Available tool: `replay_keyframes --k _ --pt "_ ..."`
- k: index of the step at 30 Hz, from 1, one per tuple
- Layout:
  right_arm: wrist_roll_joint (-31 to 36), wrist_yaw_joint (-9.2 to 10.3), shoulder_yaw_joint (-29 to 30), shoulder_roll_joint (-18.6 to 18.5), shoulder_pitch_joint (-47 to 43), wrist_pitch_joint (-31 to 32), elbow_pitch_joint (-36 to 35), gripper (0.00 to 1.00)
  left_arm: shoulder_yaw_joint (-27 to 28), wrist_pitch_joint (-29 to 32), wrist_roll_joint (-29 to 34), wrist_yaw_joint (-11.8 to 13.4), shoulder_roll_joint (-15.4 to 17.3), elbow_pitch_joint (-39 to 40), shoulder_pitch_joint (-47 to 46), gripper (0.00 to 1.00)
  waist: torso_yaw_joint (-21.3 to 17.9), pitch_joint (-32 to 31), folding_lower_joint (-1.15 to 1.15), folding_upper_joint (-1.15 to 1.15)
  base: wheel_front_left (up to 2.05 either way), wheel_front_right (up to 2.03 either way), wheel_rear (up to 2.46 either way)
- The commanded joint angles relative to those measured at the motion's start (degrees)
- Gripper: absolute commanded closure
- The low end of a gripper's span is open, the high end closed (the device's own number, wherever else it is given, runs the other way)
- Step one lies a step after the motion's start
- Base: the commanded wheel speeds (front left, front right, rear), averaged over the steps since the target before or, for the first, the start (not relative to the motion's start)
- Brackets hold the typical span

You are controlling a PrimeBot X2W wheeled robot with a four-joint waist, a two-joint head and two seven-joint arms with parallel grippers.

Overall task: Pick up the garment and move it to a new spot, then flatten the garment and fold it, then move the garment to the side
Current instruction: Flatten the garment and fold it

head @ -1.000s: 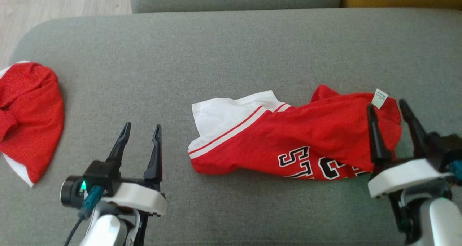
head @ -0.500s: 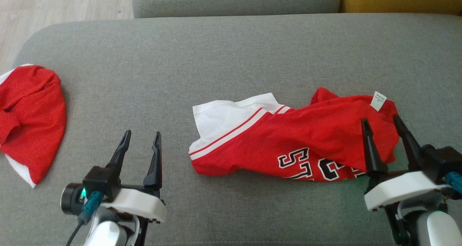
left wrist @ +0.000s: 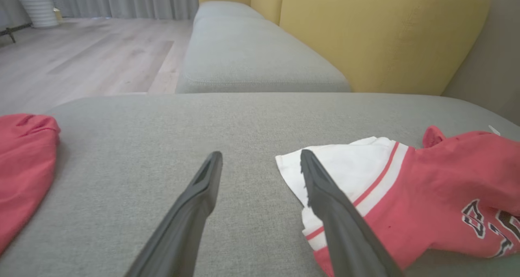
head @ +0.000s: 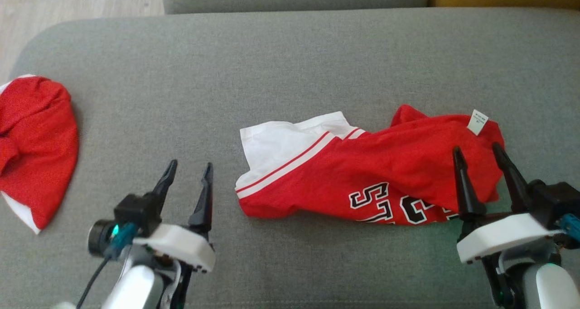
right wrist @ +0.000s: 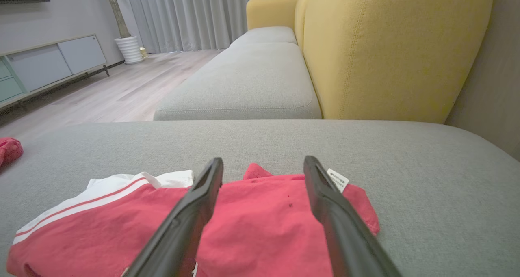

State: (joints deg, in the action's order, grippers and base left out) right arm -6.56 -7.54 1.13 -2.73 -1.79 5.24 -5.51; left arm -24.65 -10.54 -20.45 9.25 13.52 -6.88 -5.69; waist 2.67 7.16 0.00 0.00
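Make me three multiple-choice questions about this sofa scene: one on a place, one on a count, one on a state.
1. Where on the red jersey is the white label?
A) the end by the right hand
B) its opposite end
C) its middle

2. How many red garments lie on the grey cushion?
A) one
B) two
C) three

3. What state is the right hand in?
A) shut on the jersey
B) shut on the label
C) open, gripping nothing

Answers:
1 A: the label sits just beyond the right hand's fingers.
2 B: the jersey plus a crumpled garment at the left edge.
3 C: its fingers stand apart over the cloth.
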Motion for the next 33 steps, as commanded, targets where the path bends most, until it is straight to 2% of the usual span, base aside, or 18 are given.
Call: replay_keyframes --k 1,6,15,24,25,26,27,33 --pt "-0.4 0.05 -1.3 -0.2 2.3 -0.1 -2.4 0.0 1.8 0.2 -0.5 -0.4 0.3 1.1 -3.7 0.0 -0.1 0.5 0.0 0.0 0.0 0.0 0.0" --pt "-0.3 0.05 -1.2 -0.2 3.3 0.0 -2.7 0.0 0.5 3.2 -2.4 -3.4 -1.6 -4.6 -9.9 0.0 -0.2 2.7 0.0 0.0 0.0 0.0 0.0" --pt "-0.4 0.05 -1.8 -0.2 5.6 -0.1 -2.7 0.0 -1.0 6.9 -6.4 -9.7 -5.7 -20.7 -21.5 0.0 -1.6 6.7 0.0 0.0 0.0 0.0 0.0" --pt "-0.8 0.05 -2.1 -0.2 7.4 -0.8 -1.9 0.0 -1.2 10.3 -10.4 -14.0 -8.3 -38.8 -30.4 0.0 -3.9 9.2 0.0 0.0 0.0 0.0 0.0" --pt "-0.9 0.05 -1.9 -0.2 7.4 -0.9 -1.8 0.0 -1.4 10.5 -10.9 -14.5 -8.6 -40.0 -30.9 0.22 -4.0 9.3 0.0 0.0 0.0 0.0 0.0" --pt "-0.9 0.05 -1.7 -0.2 7.4 -1.0 -1.7 0.0 -1.7 10.3 -11.2 -14.8 -8.8 -41.1 -31.3 0.83 -4.1 9.3 0.0 0.0 0.0 0.0 0.0" --pt "-1.1 0.05 -1.6 -0.2 7.4 -1.0 -1.7 0.0 -1.9 9.8 -11.3 -15.1 -8.9 -41.9 -31.8 1.0 -4.2 9.4 0.0 0.0 0.0 0.0 0.0" --pt "-1.5 0.05 -0.7 -0.2 7.0 -1.2 -1.6 0.0 -2.7 1.6 -9.9 -15.4 -9.0 -44.5 -34.1 1.0 -4.0 9.0 0.0 0.0 0.0 0.0 0.0"
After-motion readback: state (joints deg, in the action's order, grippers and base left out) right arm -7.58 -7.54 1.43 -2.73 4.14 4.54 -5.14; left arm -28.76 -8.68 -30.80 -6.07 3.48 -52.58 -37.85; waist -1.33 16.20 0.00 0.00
